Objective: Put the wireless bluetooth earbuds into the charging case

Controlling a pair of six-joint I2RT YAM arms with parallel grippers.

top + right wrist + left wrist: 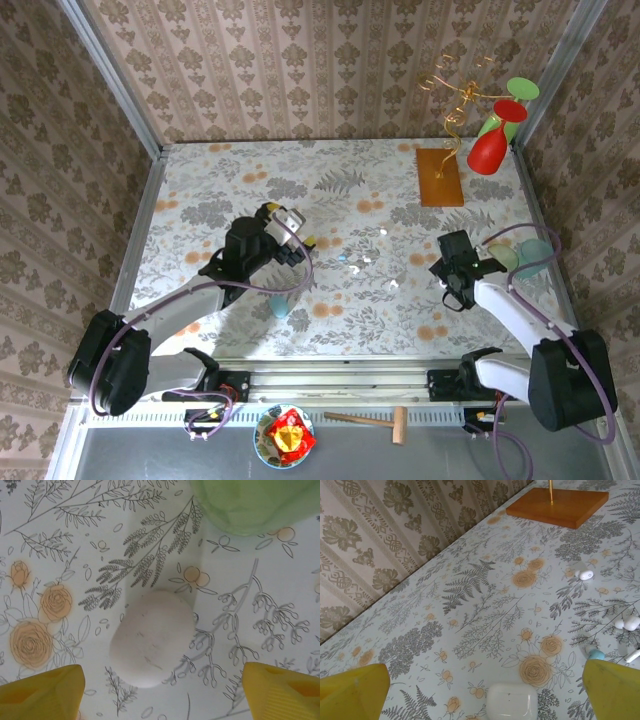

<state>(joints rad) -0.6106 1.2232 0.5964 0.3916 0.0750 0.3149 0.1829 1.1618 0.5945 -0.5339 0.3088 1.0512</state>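
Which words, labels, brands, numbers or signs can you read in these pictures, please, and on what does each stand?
No text can be read.
White pebble-shaped case, right wrist view: unmarked, only faint scuffs.
White rounded case, left wrist view: blank face.
Red and yellow packet, bottom of the top view: any print is too small to read.

From above, the desk [350, 320] is bright and evenly lit with no glare, and the arms cast only soft, pale shadows on it at lower centre. In the left wrist view the floral print is crisp mid-frame, but the yellow fingertips [352, 690] in the lower corners are blurred. In the right wrist view the white case [152, 637] is fairly sharp with a faint shadow beside it, while the green object [250, 502] at upper right is out of focus.
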